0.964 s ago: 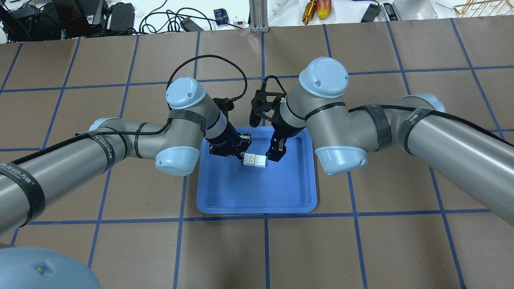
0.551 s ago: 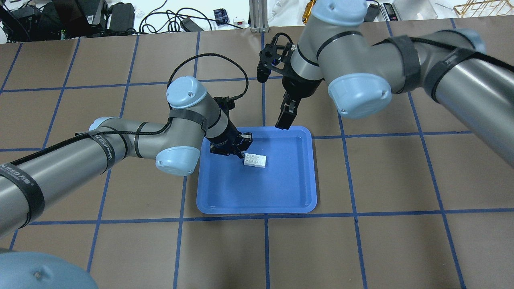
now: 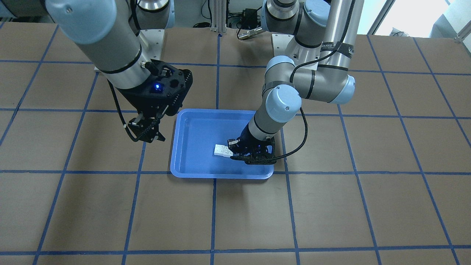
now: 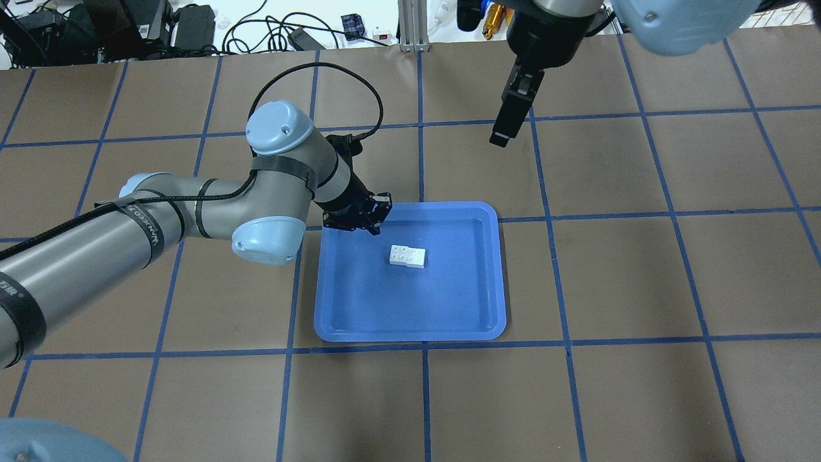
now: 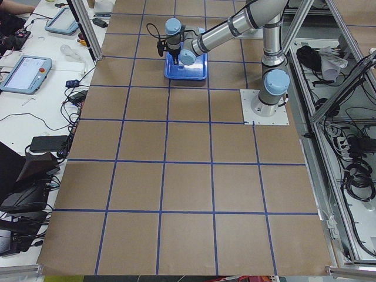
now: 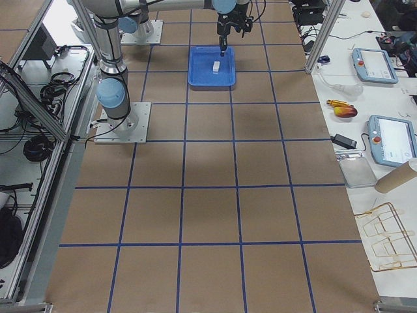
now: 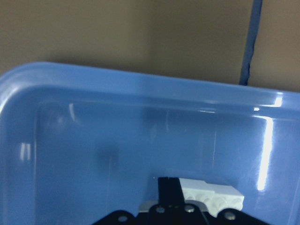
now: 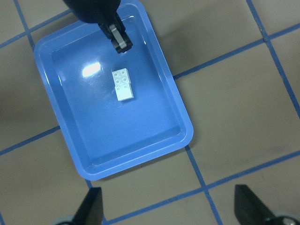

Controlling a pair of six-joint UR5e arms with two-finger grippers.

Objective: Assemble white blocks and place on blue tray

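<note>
The white blocks (image 4: 406, 256) lie joined as one short bar on the floor of the blue tray (image 4: 417, 308), studs up. They also show in the front view (image 3: 222, 150) and the right wrist view (image 8: 123, 84). My left gripper (image 4: 372, 221) hovers over the tray's far left corner, a little apart from the bar. Its fingers (image 7: 169, 187) look pressed together and hold nothing. My right gripper (image 4: 503, 135) is raised high beyond the tray's far right corner, open and empty. In the front view the right gripper (image 3: 147, 134) hangs beside the tray (image 3: 195, 147).
The brown table mat has a blue tape grid. Cables, power bricks and an aluminium post (image 4: 410, 25) lie along the far edge. The left arm's elbow (image 4: 266, 240) hangs just left of the tray.
My right arm has lifted and swung away from the bar to the far right. My left gripper has drawn back from the bar toward the tray's far left corner. The bar stays put.
</note>
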